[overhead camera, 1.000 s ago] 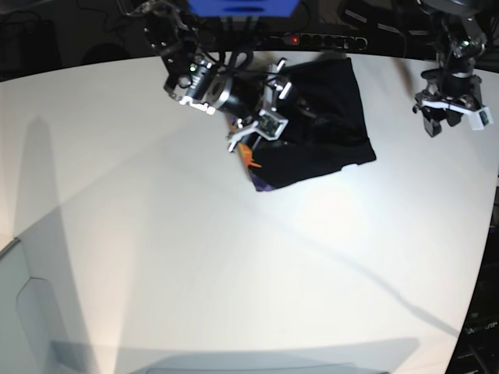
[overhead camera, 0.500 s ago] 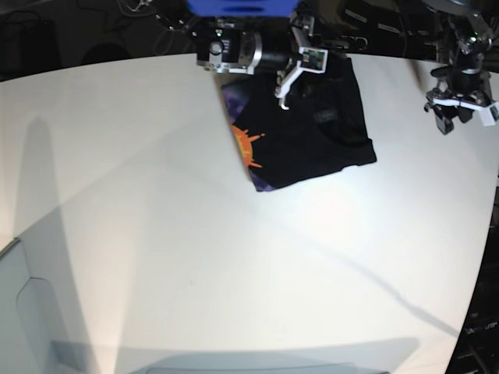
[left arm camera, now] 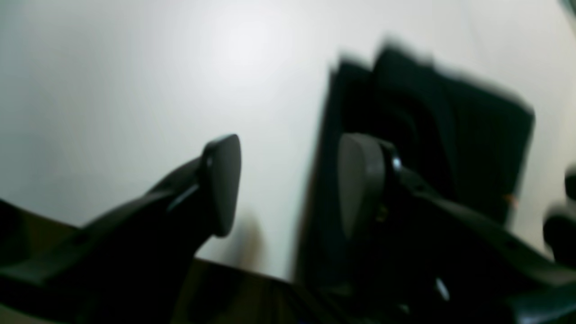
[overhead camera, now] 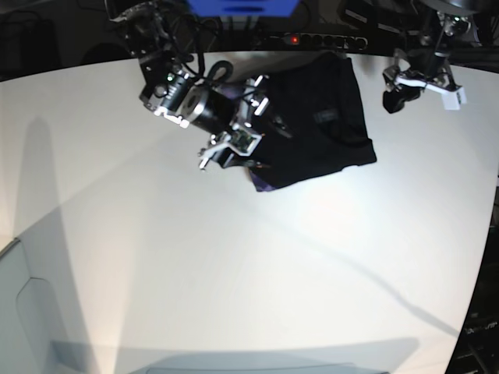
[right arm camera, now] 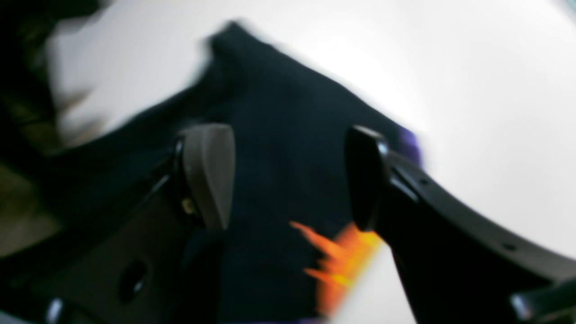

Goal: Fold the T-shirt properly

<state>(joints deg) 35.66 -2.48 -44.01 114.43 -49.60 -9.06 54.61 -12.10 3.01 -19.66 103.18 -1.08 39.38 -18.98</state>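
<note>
The black T-shirt [overhead camera: 323,125] lies folded into a compact rectangle at the back of the white table [overhead camera: 234,273]. My right gripper [overhead camera: 230,152] hovers open over the shirt's left edge. In the right wrist view the right gripper [right arm camera: 288,175] shows black cloth [right arm camera: 279,135] below its spread fingers, with the orange print [right arm camera: 337,256] and a purple bit [right arm camera: 409,139] near one finger. My left gripper [overhead camera: 398,93] hangs open just off the shirt's far right corner. In the left wrist view the left gripper [left arm camera: 288,189] holds nothing, and the shirt [left arm camera: 450,135] lies behind one finger.
A power strip with a red light [overhead camera: 292,39] and a blue block [overhead camera: 242,6] sit behind the table's curved back edge. A pale grey panel [overhead camera: 19,312] stands at the lower left. Both wrist views are blurred.
The right arm has shifted a little over the shirt's left edge, covering the orange print. The left arm has shifted left towards the shirt's far corner.
</note>
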